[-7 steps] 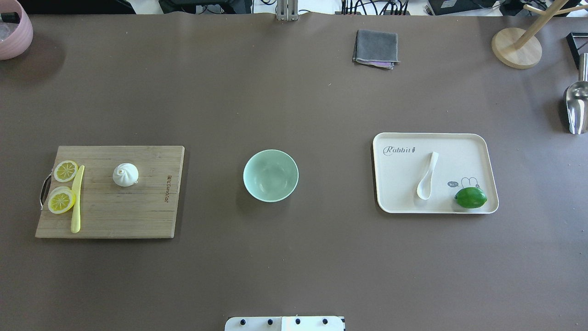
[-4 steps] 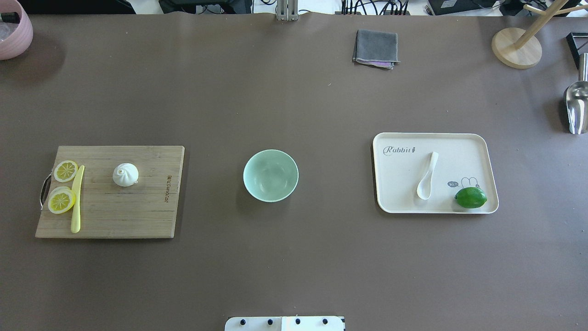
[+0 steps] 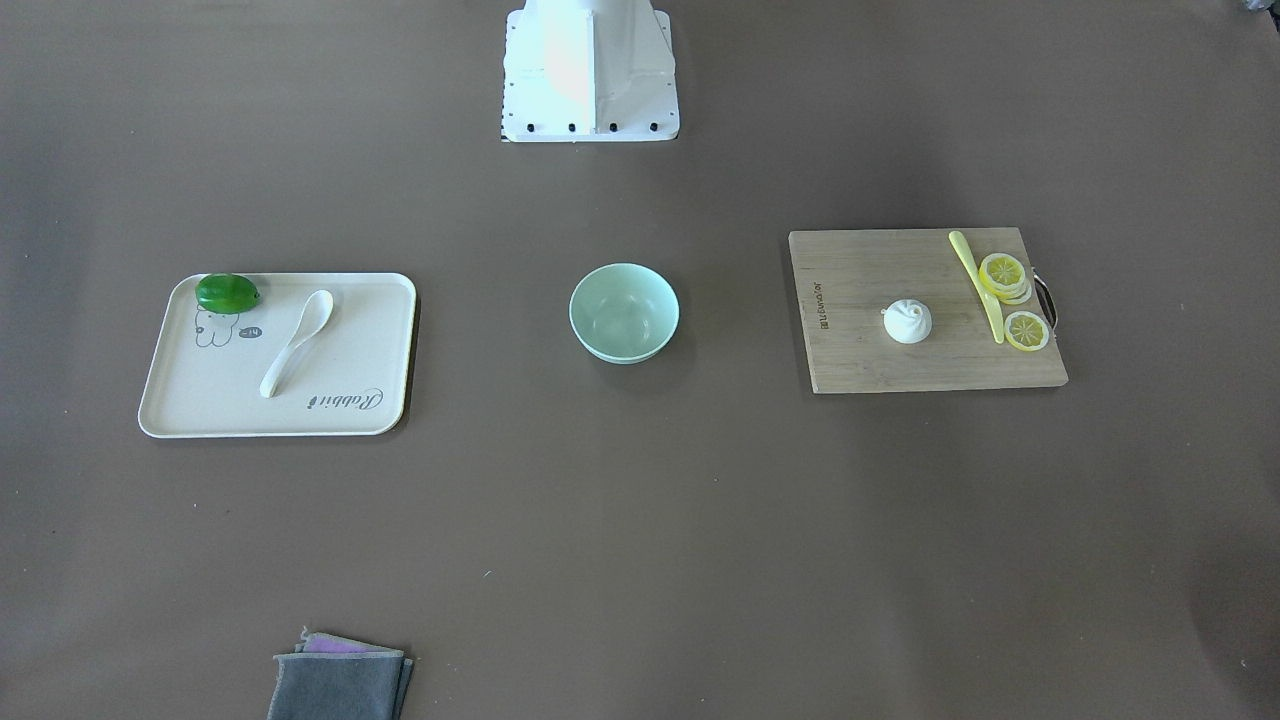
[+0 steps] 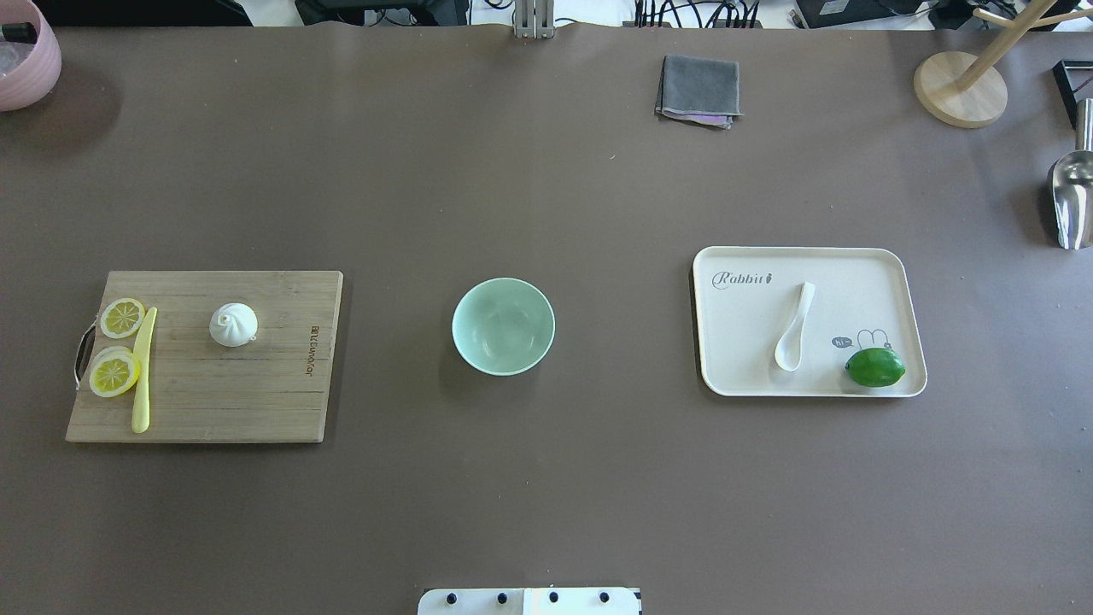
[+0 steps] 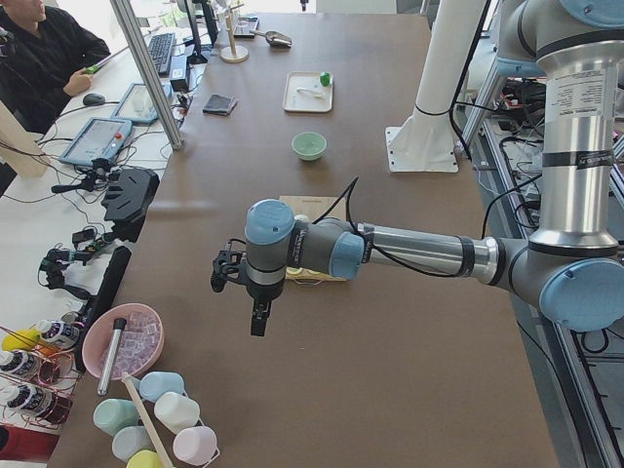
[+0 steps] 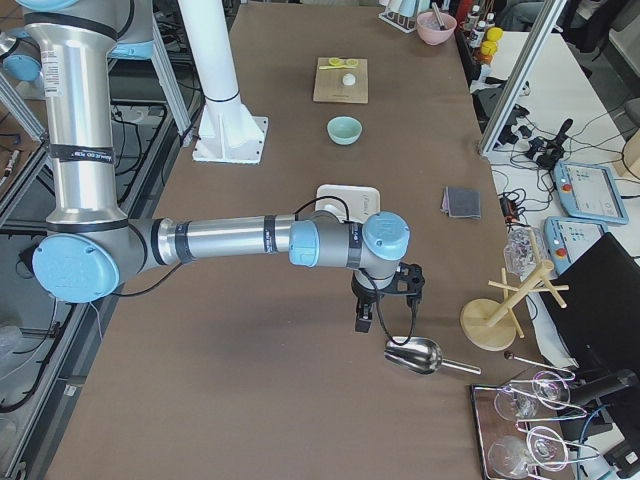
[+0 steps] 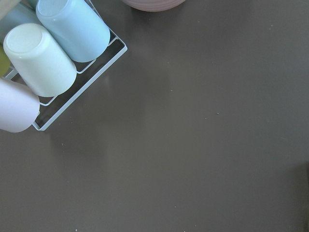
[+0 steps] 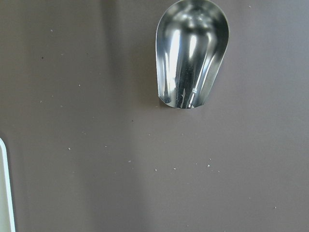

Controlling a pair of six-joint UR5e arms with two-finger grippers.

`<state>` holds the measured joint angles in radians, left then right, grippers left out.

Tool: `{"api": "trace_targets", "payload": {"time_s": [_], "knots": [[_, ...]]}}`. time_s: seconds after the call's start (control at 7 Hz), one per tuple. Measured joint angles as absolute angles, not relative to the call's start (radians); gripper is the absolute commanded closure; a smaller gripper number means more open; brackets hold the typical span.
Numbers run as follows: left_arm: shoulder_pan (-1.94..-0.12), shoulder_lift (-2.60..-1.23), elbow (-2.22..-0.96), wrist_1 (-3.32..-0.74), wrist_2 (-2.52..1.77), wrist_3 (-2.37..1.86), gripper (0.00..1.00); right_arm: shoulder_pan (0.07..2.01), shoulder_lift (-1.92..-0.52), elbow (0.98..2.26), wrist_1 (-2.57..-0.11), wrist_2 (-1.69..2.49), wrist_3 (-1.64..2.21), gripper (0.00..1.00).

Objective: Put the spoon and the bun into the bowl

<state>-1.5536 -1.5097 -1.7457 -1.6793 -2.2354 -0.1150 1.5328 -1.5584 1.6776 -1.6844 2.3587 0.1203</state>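
The mint-green bowl (image 4: 503, 325) stands empty at the table's middle; it also shows in the front view (image 3: 624, 312). The white bun (image 4: 233, 325) sits on a wooden cutting board (image 4: 256, 393) to the left. The cream spoon (image 4: 794, 329) lies on a cream tray (image 4: 743, 342) to the right. My left gripper (image 5: 255, 317) hangs over the table's far left end, well away from the board. My right gripper (image 6: 362, 322) hangs over the far right end near a metal scoop. I cannot tell whether either is open or shut.
A lime (image 4: 874, 367) lies on the tray. Lemon slices (image 4: 114, 373) and a yellow knife (image 4: 143, 371) lie on the board. A grey cloth (image 4: 698, 90), a wooden stand (image 4: 960, 88), the metal scoop (image 8: 191, 53), a pink bowl (image 4: 21, 60) and a rack of cups (image 7: 48, 58) sit around the edges.
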Motion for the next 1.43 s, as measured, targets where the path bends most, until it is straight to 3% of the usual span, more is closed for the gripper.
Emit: {"api": "trace_targets", "payload": {"time_s": [0.57, 1.43], "knots": [[-1.534, -1.574, -1.750, -1.692, -2.295, -0.113, 0.02, 1.353, -1.473, 1.768, -1.657, 2.356, 0.383, 0.00], [-1.353, -1.682, -1.650, -1.912, -2.311, -0.286, 0.02, 0.915, -1.340, 1.731, -1.311, 2.168, 0.941, 0.00]]}}
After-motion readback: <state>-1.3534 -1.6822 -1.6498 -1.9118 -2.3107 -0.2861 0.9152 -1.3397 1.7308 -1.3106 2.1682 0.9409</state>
